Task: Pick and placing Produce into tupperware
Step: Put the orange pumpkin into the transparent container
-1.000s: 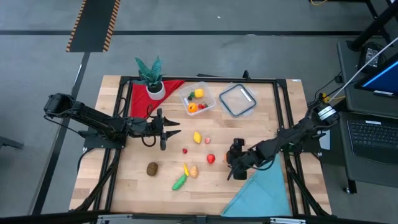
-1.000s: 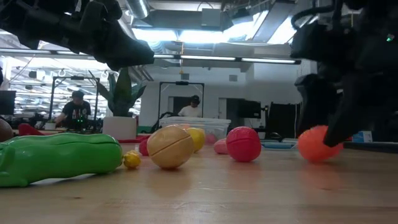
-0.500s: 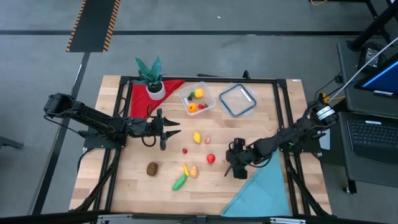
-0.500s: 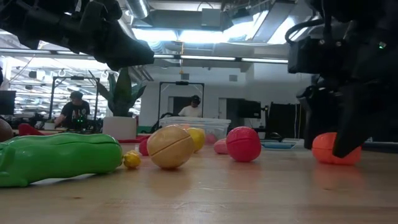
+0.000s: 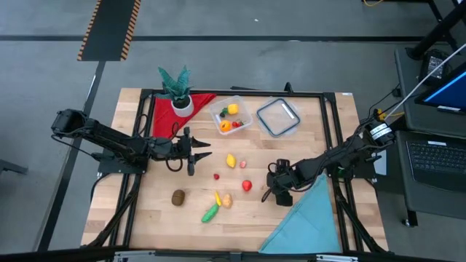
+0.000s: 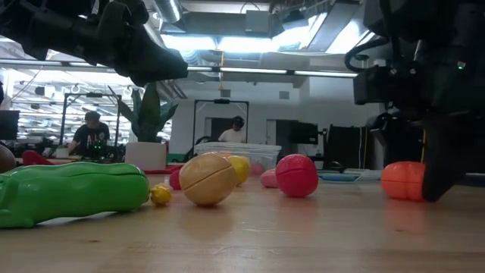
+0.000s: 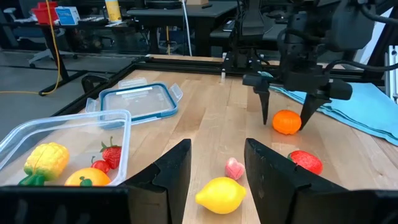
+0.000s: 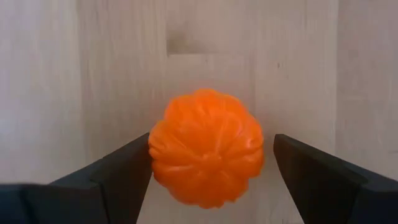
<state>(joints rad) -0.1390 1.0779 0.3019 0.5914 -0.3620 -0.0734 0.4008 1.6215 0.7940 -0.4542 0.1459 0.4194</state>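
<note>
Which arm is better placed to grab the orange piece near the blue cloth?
Right. The right gripper hangs open astride the peeled orange, a finger either side. The left gripper waits farther off, by the red cloth.

Bright overhead lighting; low view's foreground blurs.

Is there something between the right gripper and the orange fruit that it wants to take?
No, nothing visible. The right gripper is open, its fingers on both sides of the orange fruit, which sits on the bare table.
</note>
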